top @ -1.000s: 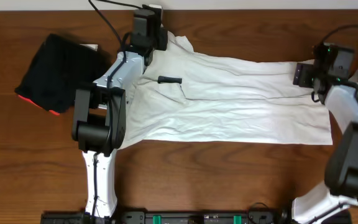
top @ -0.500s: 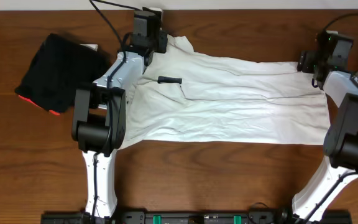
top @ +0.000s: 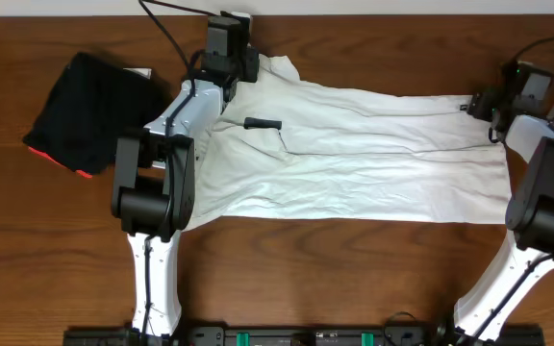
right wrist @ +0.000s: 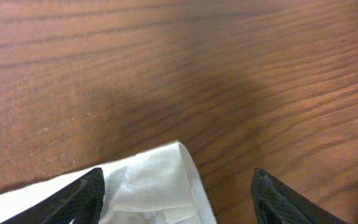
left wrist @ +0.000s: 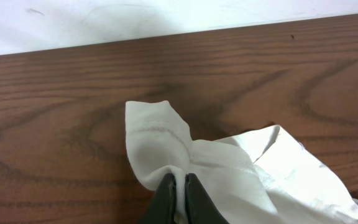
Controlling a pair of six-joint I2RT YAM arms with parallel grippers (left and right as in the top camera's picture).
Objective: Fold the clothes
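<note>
The clothes, a white T-shirt [top: 373,154], lie spread flat across the table with the plain side up. At its back left corner my left gripper [top: 246,60] is shut on a pinched fold of white cloth [left wrist: 160,143], with both dark fingers [left wrist: 166,196] pressed together on the fabric. My right gripper [top: 476,104] sits at the shirt's back right corner. In the right wrist view its jaws stand wide apart [right wrist: 178,180] with the shirt's hemmed corner [right wrist: 157,183] lying between them, untouched on the wood.
A folded black garment with a red-orange edge [top: 85,111] lies at the far left of the table. A small black item [top: 263,123] rests on the shirt near the left arm. The wall runs along the table's back edge [left wrist: 166,25].
The right gripper has swung outward and toward the back, ending at the shirt's back right corner with its jaws a little narrower. The left gripper and the shirt have not moved.
</note>
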